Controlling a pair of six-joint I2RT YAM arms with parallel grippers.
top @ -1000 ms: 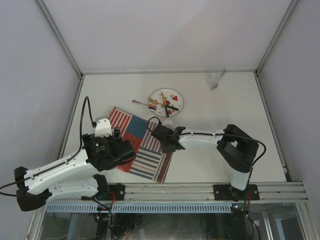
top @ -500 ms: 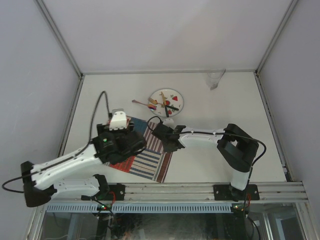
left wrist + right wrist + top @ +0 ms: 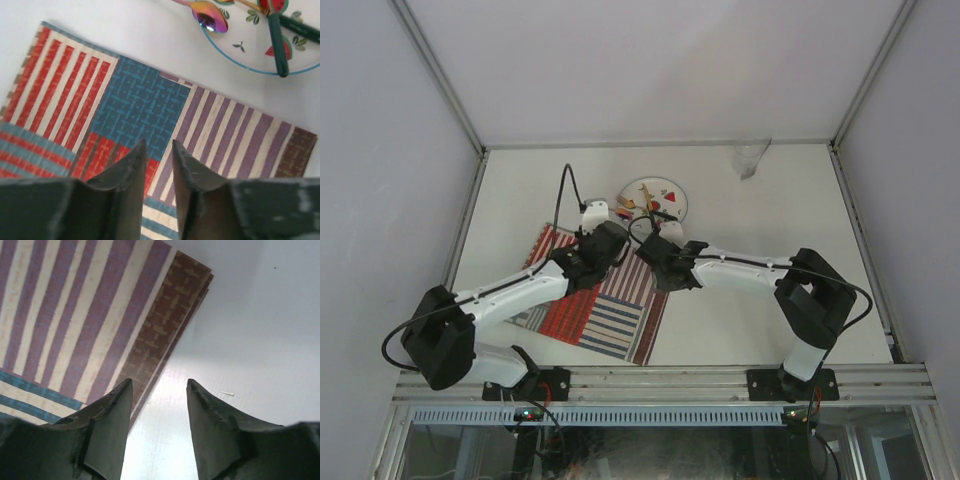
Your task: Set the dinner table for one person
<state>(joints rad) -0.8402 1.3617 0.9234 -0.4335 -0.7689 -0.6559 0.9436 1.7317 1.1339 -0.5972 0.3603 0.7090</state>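
Top external: my left pincer (image 3: 157, 147) swung far over the striped placemat (image 3: 140, 95), narrowed, empty; my right pincer (image 3: 159, 390) just spread at its right edge. Placemat still lies askew, so straightening it is probably next.

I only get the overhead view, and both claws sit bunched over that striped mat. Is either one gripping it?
Observer: No. Its wrist camera shows the left gripper with jaws slightly apart, only placemat visible through the gap.
Operator: And the other claw?
Observer: The right gripper is empty too, jaws apart, over the placemat's brown edge beside bare table.
Operator: What's on the plate?
Observer: A rainbow-tinted spoon across its rim and a green-handled utensil; the plate is painted with watermelon slices.
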